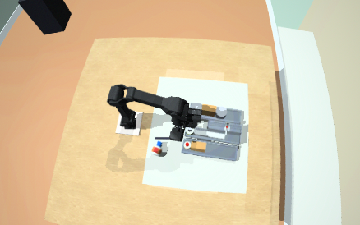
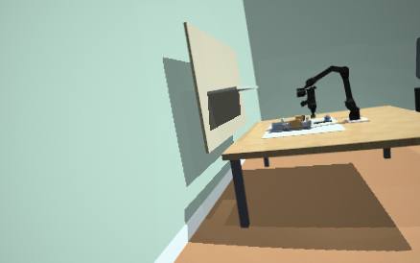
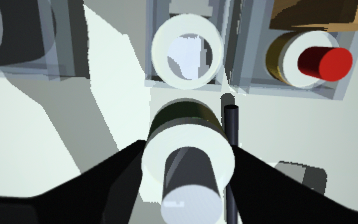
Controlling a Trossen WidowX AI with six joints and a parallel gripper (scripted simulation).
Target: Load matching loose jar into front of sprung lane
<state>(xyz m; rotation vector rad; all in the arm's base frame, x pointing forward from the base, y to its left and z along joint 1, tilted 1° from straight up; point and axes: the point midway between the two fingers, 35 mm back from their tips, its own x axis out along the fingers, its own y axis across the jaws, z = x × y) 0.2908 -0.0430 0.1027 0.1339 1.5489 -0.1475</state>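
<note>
Hand point(image 1: 181, 123) point(image 2: 313, 113) point(image 3: 186, 150) closed around the pale-knobbed jar point(image 3: 187, 165), held outside the lanes, near their front. In the wrist view, left to right: a white-ringed jar point(image 3: 161, 52) at the front of the middle lane point(image 3: 149, 60), a dark rod point(image 3: 231, 130), then a red-knobbed jar point(image 1: 187, 144) point(image 3: 291, 60) in the next lane point(image 3: 250, 75).

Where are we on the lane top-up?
Picked: the gripper is shut on the loose jar, its fingers on either side. In hand: lining up; the jar appears just outside the middle lane's front. Left: pushing the row back, seating both jars, letting go.
</note>
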